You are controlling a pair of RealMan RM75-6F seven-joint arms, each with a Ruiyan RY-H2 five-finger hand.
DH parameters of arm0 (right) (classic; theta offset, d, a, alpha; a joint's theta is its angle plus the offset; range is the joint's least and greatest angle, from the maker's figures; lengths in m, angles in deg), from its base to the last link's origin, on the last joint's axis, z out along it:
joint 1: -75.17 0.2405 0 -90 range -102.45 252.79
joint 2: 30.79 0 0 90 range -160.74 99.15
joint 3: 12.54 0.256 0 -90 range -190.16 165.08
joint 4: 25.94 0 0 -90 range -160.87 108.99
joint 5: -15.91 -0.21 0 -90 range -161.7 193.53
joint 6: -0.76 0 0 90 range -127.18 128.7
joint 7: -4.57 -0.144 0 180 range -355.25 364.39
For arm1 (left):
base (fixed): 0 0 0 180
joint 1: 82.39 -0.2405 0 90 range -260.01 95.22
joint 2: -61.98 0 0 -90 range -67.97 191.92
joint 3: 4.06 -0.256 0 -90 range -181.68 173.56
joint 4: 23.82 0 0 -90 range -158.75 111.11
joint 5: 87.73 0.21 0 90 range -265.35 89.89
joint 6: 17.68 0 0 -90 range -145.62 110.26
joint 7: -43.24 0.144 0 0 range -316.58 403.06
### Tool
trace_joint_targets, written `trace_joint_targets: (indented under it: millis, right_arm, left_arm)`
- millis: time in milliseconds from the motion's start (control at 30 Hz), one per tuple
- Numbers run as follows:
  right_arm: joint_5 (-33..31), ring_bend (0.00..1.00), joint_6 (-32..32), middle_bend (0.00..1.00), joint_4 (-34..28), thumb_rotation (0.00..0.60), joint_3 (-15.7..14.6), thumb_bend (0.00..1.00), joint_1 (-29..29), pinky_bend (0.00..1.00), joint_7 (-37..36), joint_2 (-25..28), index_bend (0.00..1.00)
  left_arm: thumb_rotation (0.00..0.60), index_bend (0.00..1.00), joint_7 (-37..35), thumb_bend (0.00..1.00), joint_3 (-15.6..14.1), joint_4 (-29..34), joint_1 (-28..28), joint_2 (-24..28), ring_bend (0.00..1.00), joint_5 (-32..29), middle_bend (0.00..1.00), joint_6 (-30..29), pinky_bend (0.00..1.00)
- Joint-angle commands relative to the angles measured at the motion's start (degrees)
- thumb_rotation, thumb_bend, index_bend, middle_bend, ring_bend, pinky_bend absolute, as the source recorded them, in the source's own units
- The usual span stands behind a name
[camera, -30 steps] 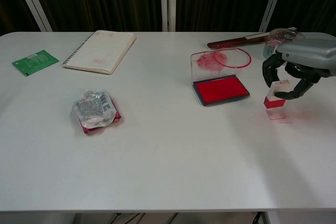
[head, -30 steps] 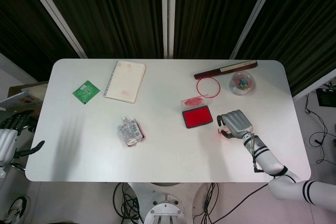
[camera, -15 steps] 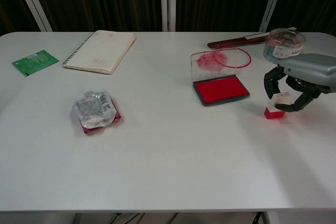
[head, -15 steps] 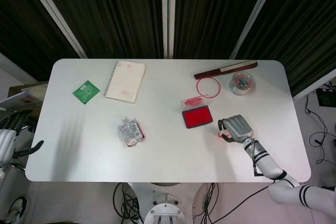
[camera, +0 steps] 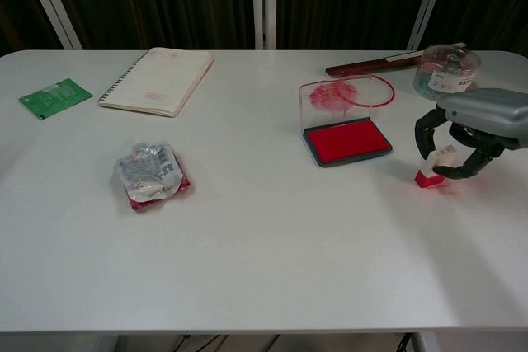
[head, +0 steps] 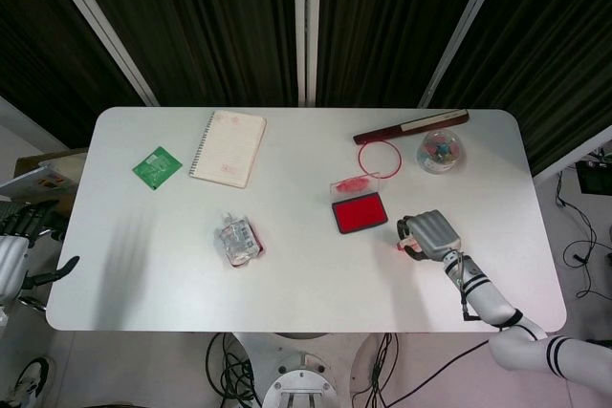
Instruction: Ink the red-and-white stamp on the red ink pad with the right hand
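The red-and-white stamp (camera: 432,167) stands on the table right of the red ink pad (camera: 346,142), a short gap between them. My right hand (camera: 472,118) arches over it, fingers curled down around its white top and holding it. In the head view the right hand (head: 429,234) hides most of the stamp (head: 401,243), and the ink pad (head: 360,212) lies open just to its left. My left hand (head: 17,241) hangs off the table's left edge with nothing in it.
The pad's clear, red-smeared lid (camera: 333,97) stands up behind it. A red ring (head: 379,158), a round clear container (head: 440,151) and a long dark red case (head: 411,126) lie at the back right. A notebook (head: 228,147), green card (head: 157,165) and crumpled packet (head: 237,239) lie further left.
My right hand has come down lower over the stamp and its fingers have eased open a little around the white top. The left hand has not moved.
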Motion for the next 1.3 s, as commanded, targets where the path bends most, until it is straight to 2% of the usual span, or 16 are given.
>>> trace_joint_targets:
  millis: [33,267,533,600,667,700,767,967,1033,1067,1100,1133,1167,1233,1300]
  right_arm:
    - [-0.1,0.84,0.3,0.43,-0.3,0.6,0.2,0.28,0.0,0.99,0.1,0.3,0.5]
    - [0.0,0.84,1.2,0.39,-1.2,0.6,0.5,0.27,-0.1,0.99,0.0,1.3,0.4]
    - [0.4,0.84,1.8,0.35,-2.0,0.6,0.6,0.26,-0.2,0.99,0.0,2.0,0.35]
    - [0.7,0.84,1.7,0.31,-2.6,0.6,0.5,0.25,-0.2,0.99,0.1,2.6,0.29]
    - [1.6,0.84,0.5,0.27,-3.8,0.6,0.4,0.24,-0.6,0.99,0.4,3.8,0.18]
    - [2.2,0.84,-0.5,0.25,-4.6,0.6,0.4,0.23,-1.0,0.99,0.8,4.7,0.12]
    - [3.8,0.84,-4.1,0.23,-7.2,0.6,0.0,0.21,-2.6,0.99,1.6,7.4,0.07]
    - [7.3,0.83,-20.7,0.21,-13.7,0.6,-0.9,0.18,-11.9,0.99,0.4,16.6,0.02]
    - [8.3,0.76,-26.6,0.19,-13.6,0.6,-0.9,0.18,-15.3,0.94,-1.8,17.5,0.01]
    - [8.9,0.57,-29.8,0.16,-13.1,0.6,-1.0,0.17,-17.4,0.83,-3.8,17.5,0.01]
    - [9.4,0.34,-31.8,0.11,-12.4,0.6,-1.1,0.17,-18.8,0.65,-5.2,17.2,0.0]
    - [9.9,0.2,-33.8,0.07,-11.4,0.6,-1.1,0.16,-20.1,0.5,-5.9,16.7,0.0]
    - [10.0,0.04,-35.6,0.02,-10.1,0.6,-1.2,0.15,-21.5,0.22,-6.0,15.8,0.0]
    - [9.1,0.0,-37.1,0.0,-9.3,0.6,-1.3,0.14,-23.5,0.02,-5.4,14.4,0.0]
    - [8.7,0.0,-37.6,0.0,-9.0,0.6,-1.1,0.14,-24.6,0.0,-5.6,13.4,0.0]
  left_arm:
    - [0.456,0.1,0.0,0.2,0.0,0.0,0.0,0.0,0.13,0.0,0.13,0.1,0.22]
    - [0.454,0.1,0.1,0.2,0.0,0.0,0.1,0.0,0.13,0.0,0.13,0.2,0.22]
    - [0.456,0.1,0.1,0.2,0.0,0.0,0.1,0.0,0.13,0.0,0.13,0.2,0.22]
    - [0.457,0.1,0.2,0.2,0.0,0.0,0.0,0.0,0.13,0.0,0.13,0.1,0.22]
    - [0.457,0.1,0.2,0.2,0.0,0.1,0.0,0.1,0.13,-0.1,0.13,0.0,0.22]
    - [0.457,0.1,0.1,0.2,0.0,0.1,-0.1,0.1,0.13,-0.1,0.13,0.0,0.22]
    - [0.455,0.1,0.0,0.2,0.0,0.1,-0.1,0.1,0.13,-0.2,0.13,-0.1,0.22]
    - [0.455,0.1,-0.4,0.2,0.1,-0.2,-0.2,0.0,0.13,0.0,0.13,-0.5,0.22]
    - [0.456,0.1,-0.3,0.2,0.2,-0.3,-0.1,-0.2,0.13,0.3,0.13,-0.7,0.22]
    - [0.455,0.1,-0.1,0.2,0.2,-0.4,-0.1,-0.3,0.13,0.4,0.13,-1.0,0.22]
    - [0.455,0.1,0.0,0.2,0.4,-0.5,-0.1,-0.5,0.13,0.5,0.13,-1.3,0.22]
    - [0.455,0.1,0.2,0.2,0.5,-0.6,-0.2,-0.6,0.13,0.6,0.13,-1.7,0.22]
    - [0.453,0.1,0.5,0.2,0.6,-0.9,-0.2,-0.9,0.13,0.7,0.13,-2.1,0.22]
    - [0.454,0.1,0.9,0.2,0.7,-1.2,-0.2,-1.1,0.13,0.6,0.13,-2.2,0.22]
    - [0.454,0.1,1.6,0.2,0.6,-1.3,-0.2,-1.1,0.13,0.3,0.13,-1.7,0.22]
